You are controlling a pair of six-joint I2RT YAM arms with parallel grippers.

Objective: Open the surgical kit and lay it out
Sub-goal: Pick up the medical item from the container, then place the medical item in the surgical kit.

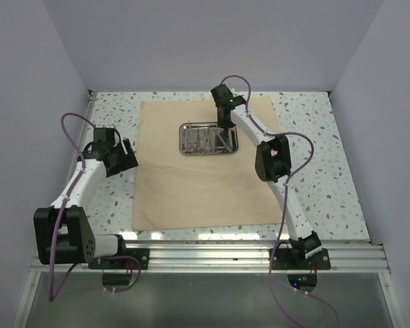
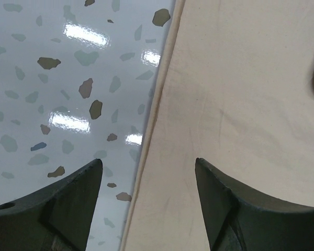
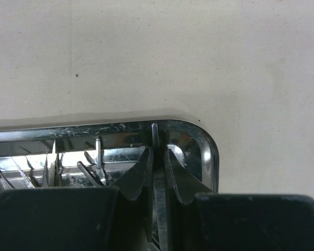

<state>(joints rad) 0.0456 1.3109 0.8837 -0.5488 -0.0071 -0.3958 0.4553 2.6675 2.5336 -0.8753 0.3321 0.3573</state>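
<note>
Inside tray [image 3: 212, 157], right gripper [image 3: 158, 163] around instrument [image 3: 160, 209]

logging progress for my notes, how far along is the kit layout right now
Done: the cloth wrap lies spread flat, with the steel tray on it. In hand: the right arm has its jaws pinching a thin silver instrument at the tray's corner. To do: the other instruments sit in the tray, none laid out; the left arm hovers, jaws open.
</note>
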